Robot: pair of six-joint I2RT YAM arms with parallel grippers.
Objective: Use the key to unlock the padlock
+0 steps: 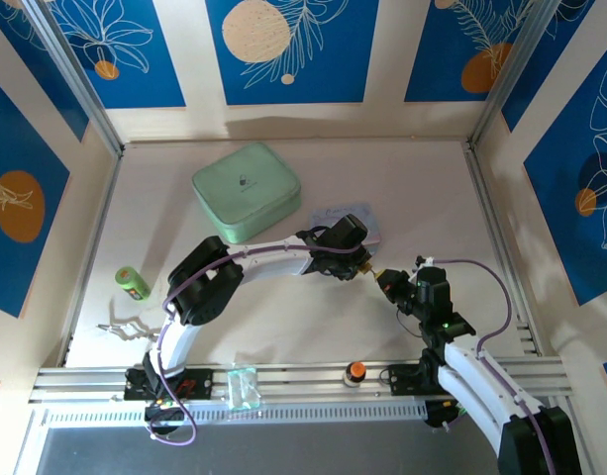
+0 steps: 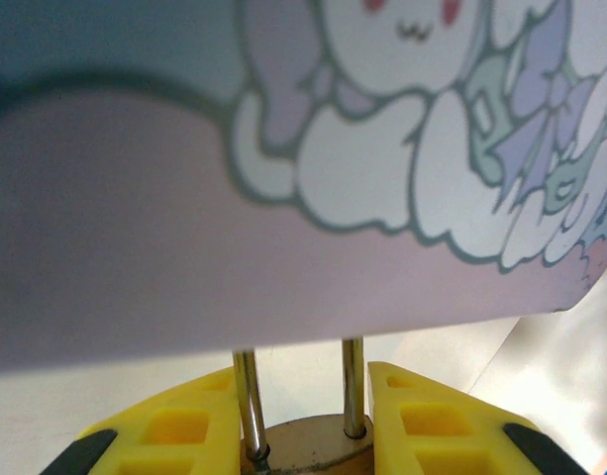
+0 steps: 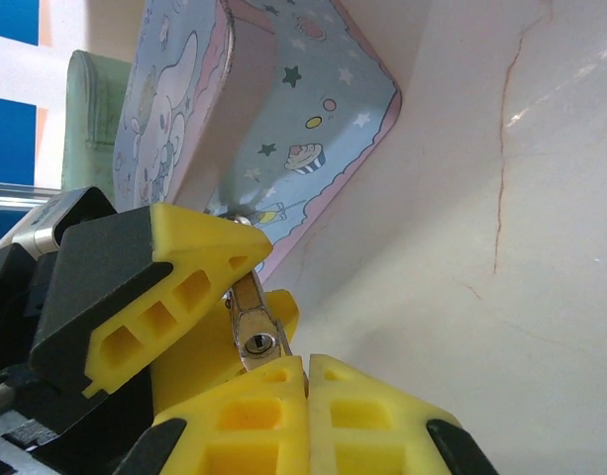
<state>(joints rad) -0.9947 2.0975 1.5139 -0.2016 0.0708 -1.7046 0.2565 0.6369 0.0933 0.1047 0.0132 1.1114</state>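
Note:
My left gripper (image 2: 303,376) is shut on the padlock (image 2: 308,443). Its yellow fingers (image 2: 184,426) press both sides of the brass body, and the two silvery shackle legs rise toward the underside of the pale blue cartoon tin (image 2: 422,148). From above, the left gripper (image 1: 364,264) sits mid-table with the right gripper (image 1: 390,281) just beyond the padlock (image 1: 370,269). In the right wrist view the padlock's keyhole end (image 3: 258,343) faces my shut right gripper (image 3: 308,368). A thin silvery strip, the key (image 3: 285,341), pokes from the finger seam beside the keyhole, not in it.
A mint green tin (image 1: 246,190) lies at the back left, and the pale blue tin (image 1: 349,220) lies just behind the grippers. A green cylinder (image 1: 133,282) rests at the left. An orange-topped knob (image 1: 355,371) and a clear block (image 1: 242,388) sit on the front rail.

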